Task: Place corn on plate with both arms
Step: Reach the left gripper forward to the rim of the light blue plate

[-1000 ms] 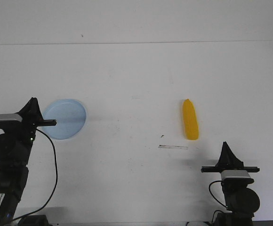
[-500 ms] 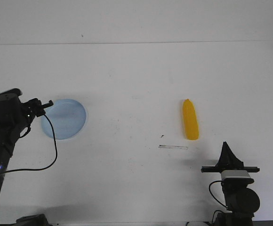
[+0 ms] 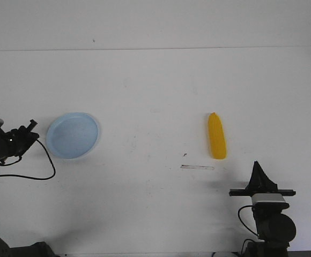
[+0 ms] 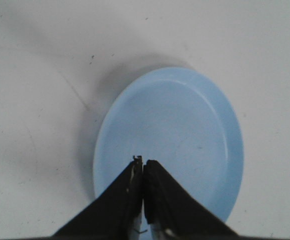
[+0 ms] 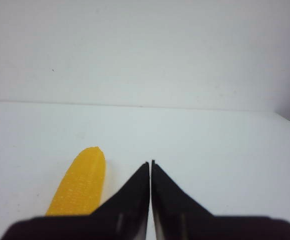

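Corn [image 3: 216, 136] on table [image 3: 155, 85], plate [image 3: 72, 135] apart

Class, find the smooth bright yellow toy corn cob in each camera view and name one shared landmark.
Front view: yellow toy corn cob right of centre on the table.
Left wrist view: not in it.
Right wrist view: corn beside the shut right end effector.
Shared landmark: white table.

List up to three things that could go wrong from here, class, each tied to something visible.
1. The corn is round and lies far from the plate, so it may roll or drop in transit.
2. The left end effector is shut left of the light plate and could nudge it.
3. The right end effector is shut beside the corn; it must open first.
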